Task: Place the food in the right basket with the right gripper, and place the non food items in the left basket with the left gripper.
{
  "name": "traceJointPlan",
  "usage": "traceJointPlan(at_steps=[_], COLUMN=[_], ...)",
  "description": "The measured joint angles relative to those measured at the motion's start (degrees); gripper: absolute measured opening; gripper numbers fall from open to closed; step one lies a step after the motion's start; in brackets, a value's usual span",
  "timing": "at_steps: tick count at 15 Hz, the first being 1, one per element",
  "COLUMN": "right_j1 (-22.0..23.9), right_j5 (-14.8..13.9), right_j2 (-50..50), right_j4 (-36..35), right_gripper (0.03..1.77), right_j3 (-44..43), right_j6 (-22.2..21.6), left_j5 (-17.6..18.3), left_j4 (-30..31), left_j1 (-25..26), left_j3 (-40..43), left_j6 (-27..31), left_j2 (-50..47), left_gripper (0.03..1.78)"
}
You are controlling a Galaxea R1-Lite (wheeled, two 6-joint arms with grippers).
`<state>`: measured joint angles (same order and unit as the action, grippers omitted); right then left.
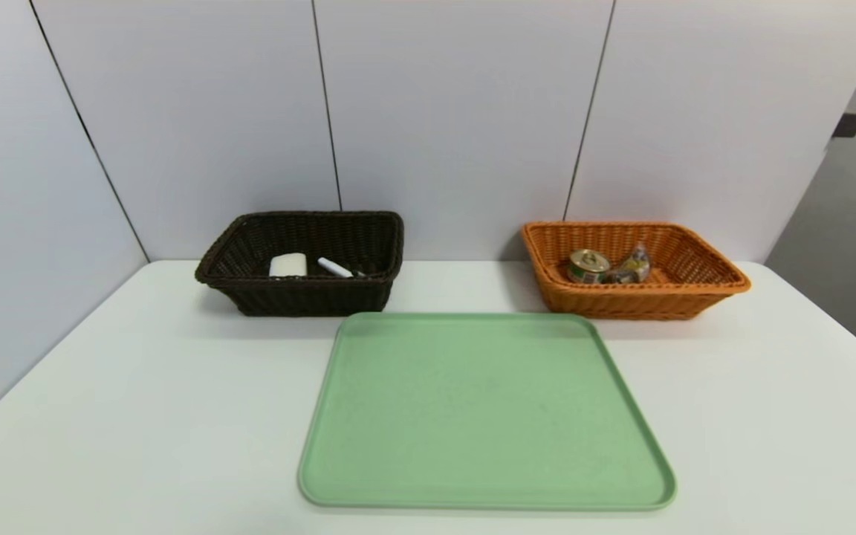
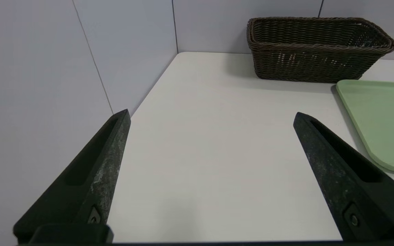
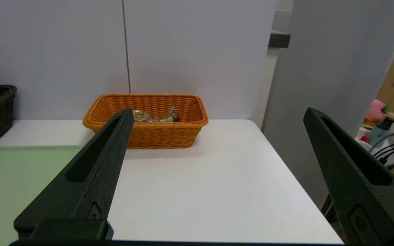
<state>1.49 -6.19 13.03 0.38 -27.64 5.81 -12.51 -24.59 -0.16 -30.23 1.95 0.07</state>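
The dark brown left basket (image 1: pixel 368 230) at the back left holds a white block (image 1: pixel 287 264) and a white marker (image 1: pixel 334 267). In the orange right basket (image 1: pixel 703 256) at the back right lie a small tin (image 1: pixel 588 266) with a gold lid and a clear-wrapped snack packet (image 1: pixel 630 267). Neither arm shows in the head view. My left gripper (image 2: pixel 211 118) hangs open over bare table, well short of the dark basket (image 2: pixel 316 51). My right gripper (image 3: pixel 217 114) is open too, empty, facing the orange basket (image 3: pixel 162 135) from a distance.
A flat green tray (image 1: pixel 484 412) with nothing on it lies in the middle of the white table (image 1: pixel 138 416), in front of both baskets. Grey wall panels close the back and left side. The table's right edge (image 3: pixel 296 171) drops off beside a grey partition.
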Motion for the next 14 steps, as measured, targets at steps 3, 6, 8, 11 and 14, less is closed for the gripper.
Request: traceJointPlan(at_steps=[3, 6, 8, 11, 14], right_j1=[-0.9, -1.2, -1.3, -1.3, -1.3], right_j5=[3.4, 3.8, 4.0, 4.3, 8.2], right_j2=[-6.1, -11.0, -12.2, -13.0, -13.1], right_j4=[0.2, -4.9, -12.5, -14.9, -1.6], right_gripper=[1.71, 1.71, 1.71, 1.71, 1.71], right_j3=[5.3, 13.9, 21.7, 26.9, 27.6], right_j6=[2.0, 5.3, 6.1, 5.9, 0.3], left_j5=[2.1, 5.5, 5.9, 6.3, 9.2], left_j4=[0.4, 6.2, 15.0, 32.0, 32.7], left_j1=[0.0, 0.1, 0.0, 0.0, 0.0], left_j3=[2.0, 6.4, 13.2, 25.9, 29.7], left_j6=[0.1, 1.7, 3.1, 5.8, 1.7], left_j2=[-0.2, -0.2, -0.2, -0.2, -0.2], left_gripper=[1.69, 1.69, 1.69, 1.69, 1.69])
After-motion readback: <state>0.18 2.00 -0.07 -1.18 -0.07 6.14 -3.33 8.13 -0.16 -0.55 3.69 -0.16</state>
